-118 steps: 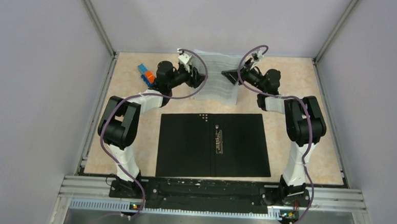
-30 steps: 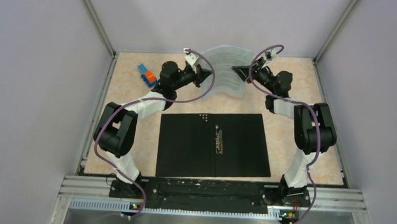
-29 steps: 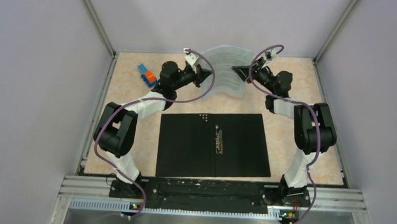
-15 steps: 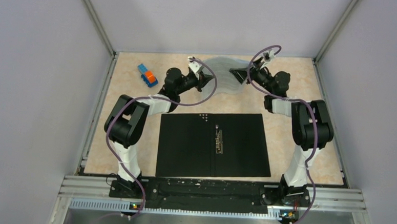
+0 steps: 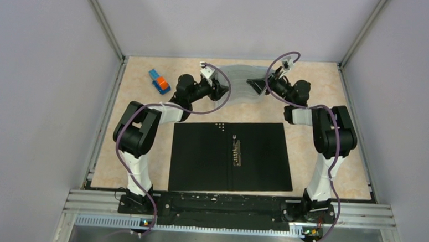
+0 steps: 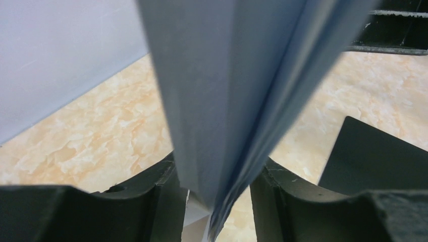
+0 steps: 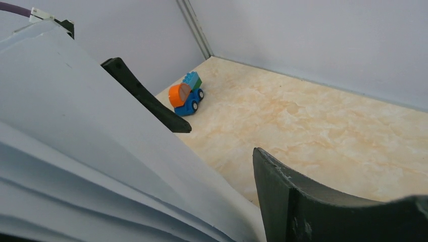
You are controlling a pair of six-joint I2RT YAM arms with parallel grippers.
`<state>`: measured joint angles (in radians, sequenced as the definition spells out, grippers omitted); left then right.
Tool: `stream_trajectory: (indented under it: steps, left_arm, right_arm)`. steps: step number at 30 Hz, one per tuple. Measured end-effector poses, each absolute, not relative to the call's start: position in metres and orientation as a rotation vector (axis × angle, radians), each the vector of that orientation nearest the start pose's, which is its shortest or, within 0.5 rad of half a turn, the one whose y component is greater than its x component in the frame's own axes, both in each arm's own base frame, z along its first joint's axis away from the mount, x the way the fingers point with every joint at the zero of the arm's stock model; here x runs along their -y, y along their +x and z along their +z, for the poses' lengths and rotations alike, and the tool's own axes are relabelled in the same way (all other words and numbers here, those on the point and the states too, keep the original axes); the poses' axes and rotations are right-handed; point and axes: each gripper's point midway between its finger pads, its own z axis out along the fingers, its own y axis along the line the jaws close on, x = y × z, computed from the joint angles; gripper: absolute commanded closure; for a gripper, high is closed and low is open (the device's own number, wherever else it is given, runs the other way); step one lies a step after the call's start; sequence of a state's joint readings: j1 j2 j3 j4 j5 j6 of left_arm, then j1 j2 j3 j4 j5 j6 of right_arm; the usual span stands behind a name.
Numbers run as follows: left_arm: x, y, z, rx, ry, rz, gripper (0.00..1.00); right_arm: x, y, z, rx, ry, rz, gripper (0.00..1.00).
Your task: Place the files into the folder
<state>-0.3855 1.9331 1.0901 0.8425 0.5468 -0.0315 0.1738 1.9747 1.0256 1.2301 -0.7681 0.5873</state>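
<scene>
The files (image 5: pixel 239 92) are a bowed stack of white sheets at the back of the table, between my two grippers. My left gripper (image 5: pixel 223 90) is at their left edge. In the left wrist view the sheets (image 6: pixel 222 91) hang loosely between its fingers (image 6: pixel 151 201), which stand apart. My right gripper (image 5: pixel 254 83) is at the right edge. In the right wrist view its one visible finger (image 7: pixel 303 201) stands off from the fanned sheets (image 7: pixel 75 151), and the other finger is hidden under them. The folder (image 5: pixel 231 155) lies open, black inside up, nearer the arm bases.
A blue-and-orange toy block (image 5: pixel 159 81) sits at the back left and also shows in the right wrist view (image 7: pixel 185 94). Grey walls close in the table on three sides. Purple cables loop over both wrists.
The right gripper has opened wider, and the left is less open than before. The files, earlier arched high between them, have sagged lower toward the table. Both wrists have come down and slightly to the right.
</scene>
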Motion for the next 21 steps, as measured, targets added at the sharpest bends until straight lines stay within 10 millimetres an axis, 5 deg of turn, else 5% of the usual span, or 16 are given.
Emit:
stream_trajectory:
  steps: [13, 21]
  left_arm:
    - [0.277, 0.467, 0.171, -1.516, 0.679, -0.853, 0.43]
    - [0.283, 0.463, 0.184, -1.491, 0.687, -0.925, 0.44]
  right_arm:
    - [-0.225, 0.480, 0.205, -1.414, -0.400, 1.137, 0.33]
    - [-0.226, 0.484, 0.199, -1.426, -0.382, 1.142, 0.31]
